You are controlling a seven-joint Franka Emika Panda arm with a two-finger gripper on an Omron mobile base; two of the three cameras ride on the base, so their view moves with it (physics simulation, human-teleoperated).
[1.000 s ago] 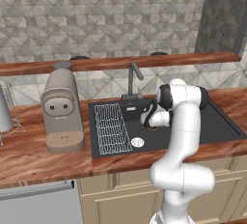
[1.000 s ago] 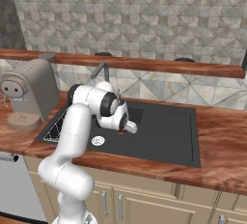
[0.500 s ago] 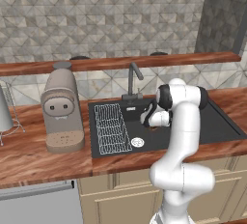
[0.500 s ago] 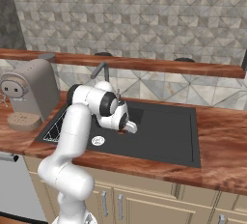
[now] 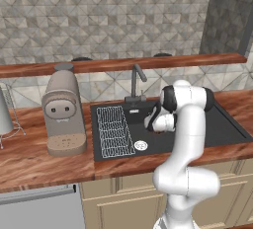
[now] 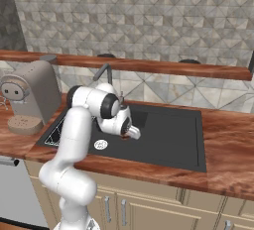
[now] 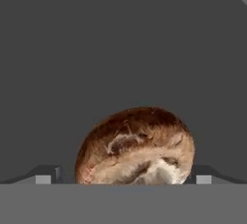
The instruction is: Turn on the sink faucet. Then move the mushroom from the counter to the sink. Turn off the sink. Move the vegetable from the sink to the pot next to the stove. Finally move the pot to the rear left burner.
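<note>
A brown mushroom (image 7: pixel 137 146) lies on the dark floor of the sink (image 5: pixel 217 124), cap up and tilted. My gripper (image 7: pixel 125 177) is low inside the basin, open, with one dark fingertip (image 7: pixel 46 175) on each side of the mushroom; the right one stands almost against it. From the base, the hand (image 5: pixel 157 124) hangs over the basin, right of the drain, with a brown speck of mushroom (image 6: pixel 126 136) under it. The dark faucet (image 5: pixel 137 77) rises behind the basin, and I see no water running. The pot and the stove are out of view.
A beige coffee machine (image 5: pixel 62 112) stands on the wooden counter left of the sink. A wire grid (image 5: pixel 112 132) covers the basin's left part, with a round white drain (image 5: pixel 141 145) beside it. A wooden ledge (image 6: pixel 149 65) runs along the tiled wall.
</note>
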